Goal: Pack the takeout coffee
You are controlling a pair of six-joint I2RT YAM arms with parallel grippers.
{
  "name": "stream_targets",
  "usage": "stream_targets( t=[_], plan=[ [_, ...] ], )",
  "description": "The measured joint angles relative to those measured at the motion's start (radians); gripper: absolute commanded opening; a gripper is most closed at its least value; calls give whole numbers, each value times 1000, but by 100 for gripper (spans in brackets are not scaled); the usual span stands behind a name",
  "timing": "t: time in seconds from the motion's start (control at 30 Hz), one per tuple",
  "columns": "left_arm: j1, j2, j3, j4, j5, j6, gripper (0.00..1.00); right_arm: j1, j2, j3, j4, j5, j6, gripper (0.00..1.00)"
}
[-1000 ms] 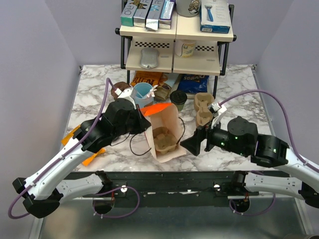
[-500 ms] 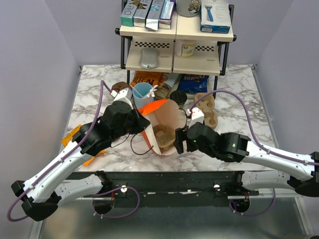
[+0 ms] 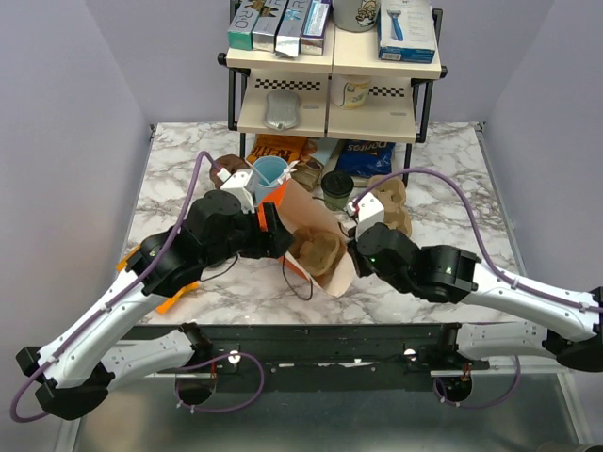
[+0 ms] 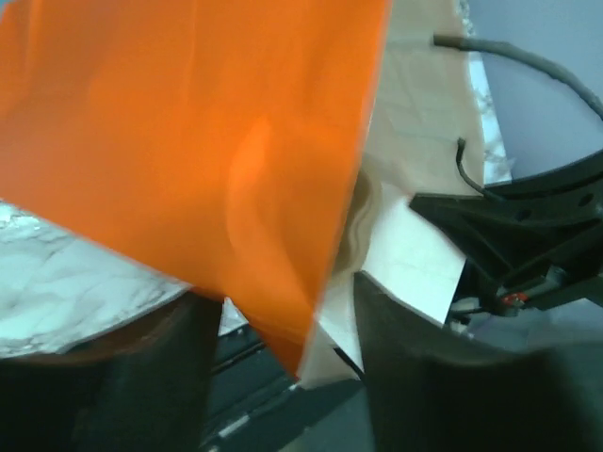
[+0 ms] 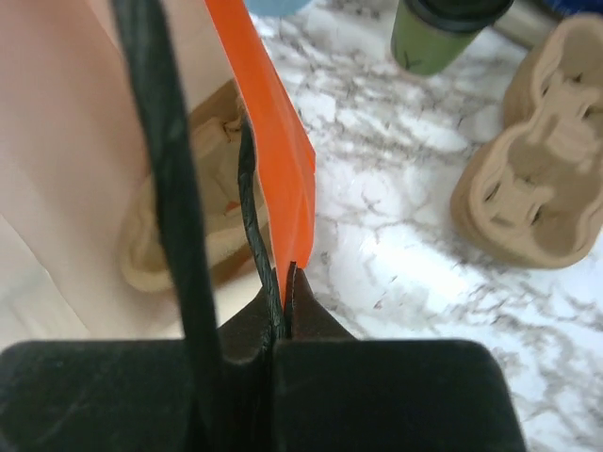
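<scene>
The takeout coffee, olive green with a black lid, stands on the marble behind the bag; it also shows at the top of the right wrist view. An orange paper bag with a cream inside lies tipped open at the centre, a pulp cup carrier inside it. My right gripper is shut on the bag's orange rim, pinching its black cord handle as well. My left gripper is open, and the bag's orange wall hangs loose between its spread fingers.
A light blue cup and a brown cup stand behind the bag at the left. Brown cup carriers lie to the right of the coffee. The shelf rack and snack bags fill the back.
My left gripper has opened and let go of the bag's edge. My right gripper has swung left to the bag and shut on its right rim. The bag has tipped toward the right.
</scene>
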Motion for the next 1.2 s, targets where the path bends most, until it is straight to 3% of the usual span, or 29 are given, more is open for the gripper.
stream_targets(
  t=[0.3, 0.53, 0.83, 1.0, 1.07, 1.2],
  plan=[
    [0, -35, 167, -135, 66, 147, 99, 0, -92, 3, 14, -34, -291, 1],
    [0, -67, 282, -233, 27, 211, 99, 0, -48, -18, 24, 63, -446, 1],
    [0, -14, 130, -194, 55, 200, 99, 0, 39, 72, -24, 90, -406, 1],
    [-15, 36, 109, -179, -6, 166, 98, 0, 50, 88, -51, 96, -371, 1],
    [-32, 54, 109, -174, -35, 161, 93, 0, 50, 88, -52, 96, -362, 3],
    [-92, 92, 109, -177, -130, 140, 57, 0, 49, 88, -53, 94, -340, 5]
  ],
)
